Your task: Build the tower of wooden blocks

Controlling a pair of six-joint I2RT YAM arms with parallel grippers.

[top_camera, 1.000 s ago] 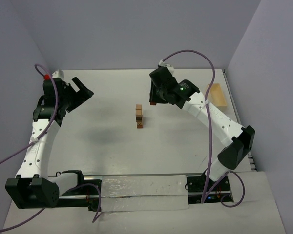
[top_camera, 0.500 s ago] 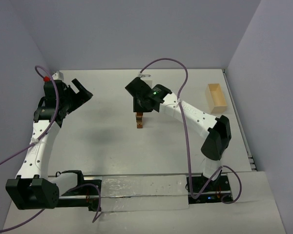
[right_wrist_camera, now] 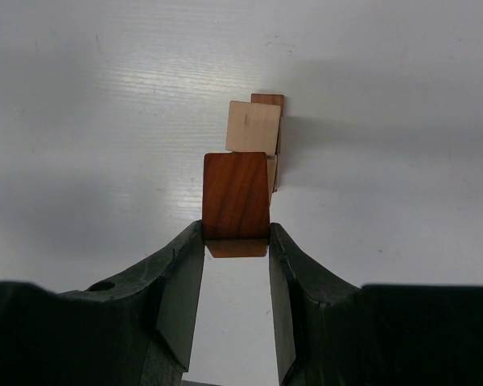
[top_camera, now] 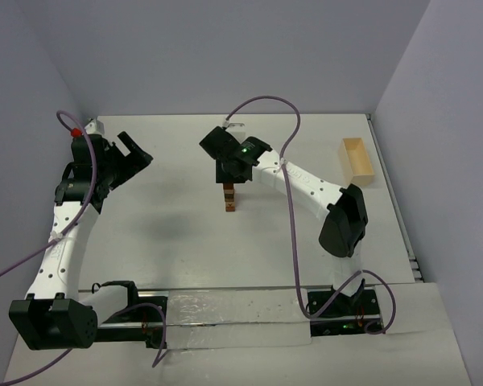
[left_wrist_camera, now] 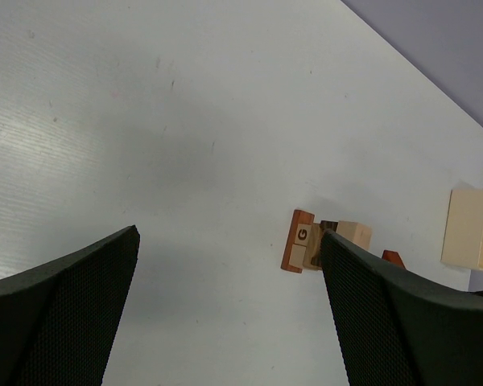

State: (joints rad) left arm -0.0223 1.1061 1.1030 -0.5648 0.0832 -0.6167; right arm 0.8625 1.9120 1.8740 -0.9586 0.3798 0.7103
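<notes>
The wood block tower (top_camera: 230,199) stands right under the right gripper (top_camera: 228,173), whose jaws are clamped on a reddish-brown block (right_wrist_camera: 236,197). In the right wrist view the two dark fingers (right_wrist_camera: 181,273) press the block's near edge from either side, and its grain runs away from them toward the stack. Just past the block's far edge is the tower's pale top block (right_wrist_camera: 253,127), with a darker reddish block showing behind it. Whether the held block touches the stack cannot be told.

The tower is narrow, its long axis vertical, and it sits near the middle of the white table (top_camera: 169,217). From the left wrist camera, which looks at it from the side, its layers (left_wrist_camera: 314,241) run from a reddish base through a block marked "G" to the pale top.

The left gripper (top_camera: 133,153) hangs over the table's far left, well apart from the stack, its jaws spread wide with nothing between them. A pale wooden box (top_camera: 357,159) lies at the far right edge.
</notes>
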